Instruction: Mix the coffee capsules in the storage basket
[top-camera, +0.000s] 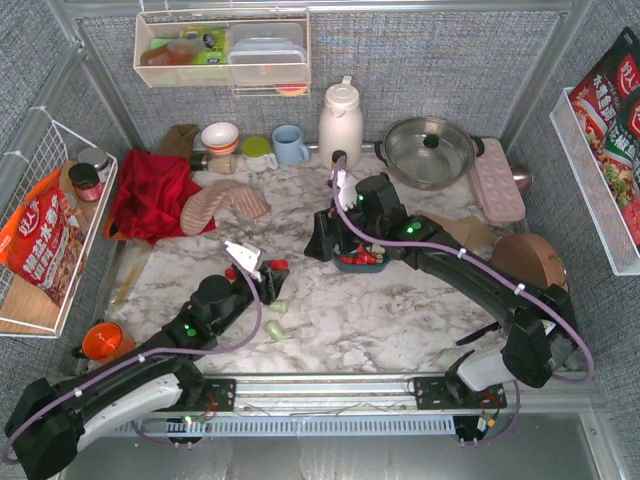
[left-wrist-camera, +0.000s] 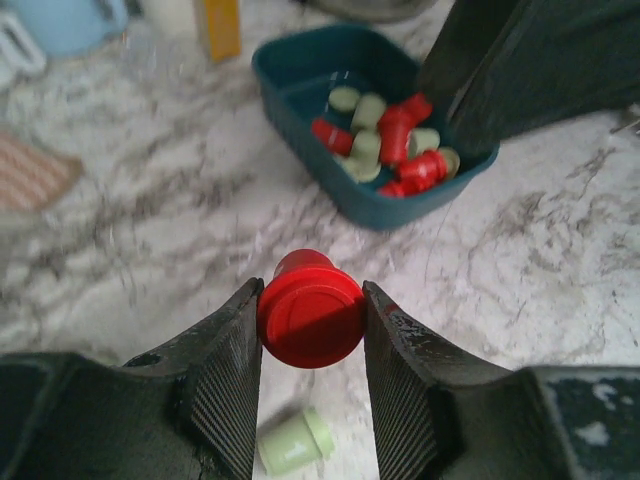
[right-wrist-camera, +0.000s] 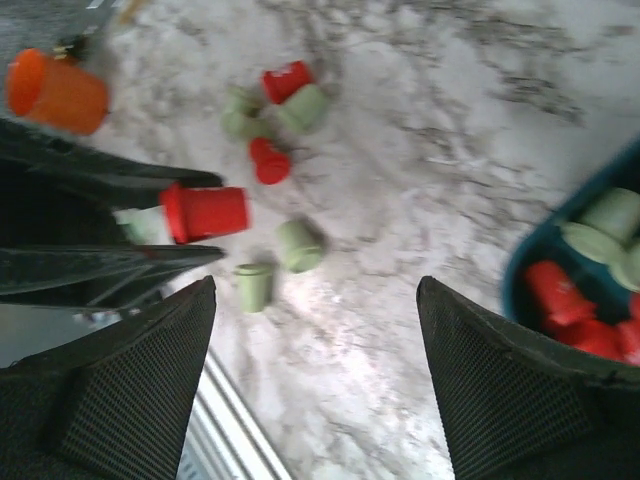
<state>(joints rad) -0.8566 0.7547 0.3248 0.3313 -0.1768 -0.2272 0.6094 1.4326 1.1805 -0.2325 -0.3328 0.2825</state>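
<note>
The teal storage basket sits mid-table, and its rim encloses red and mint green coffee capsules. My left gripper is shut on a red capsule, held above the marble to the left of the basket. A green capsule lies below it. My right gripper stands open and empty high above the table, left of the basket. Several loose capsules lie on the marble, among them a red one and a green one.
An orange cup stands near the left arm. A red cloth, bowls, a blue mug, a white jug and a steel pot line the back. A white wire basket hangs at the left.
</note>
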